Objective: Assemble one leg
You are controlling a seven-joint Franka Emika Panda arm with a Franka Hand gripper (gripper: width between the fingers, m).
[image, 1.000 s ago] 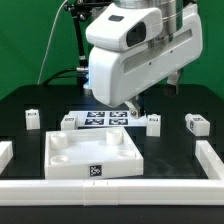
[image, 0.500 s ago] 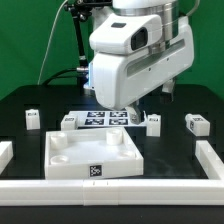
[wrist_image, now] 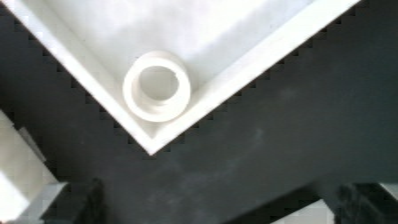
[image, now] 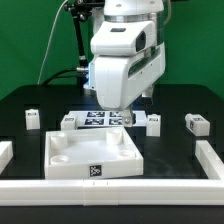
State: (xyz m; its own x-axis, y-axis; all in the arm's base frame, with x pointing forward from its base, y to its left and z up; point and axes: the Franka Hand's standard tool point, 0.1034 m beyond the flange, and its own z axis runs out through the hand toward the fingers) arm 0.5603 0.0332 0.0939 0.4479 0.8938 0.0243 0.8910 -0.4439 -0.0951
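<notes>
Several small white legs with tags lie on the black table: one at the exterior view's left, one next to the marker board, one and one at the right. A leg shows in part at the wrist view's left edge. My gripper is open and empty, its dark fingers wide apart over bare black table. Just beyond them lies a corner of the large white panel with a round socket. In the exterior view the arm's white body hides most of the gripper.
The white panel lies at the front middle. The marker board lies behind it. A low white rail runs along the front, with side pieces at the left and right. A green backdrop stands behind.
The arm's wrist has turned and its white body has swung toward the exterior view's left. The legs and the panel have not moved.
</notes>
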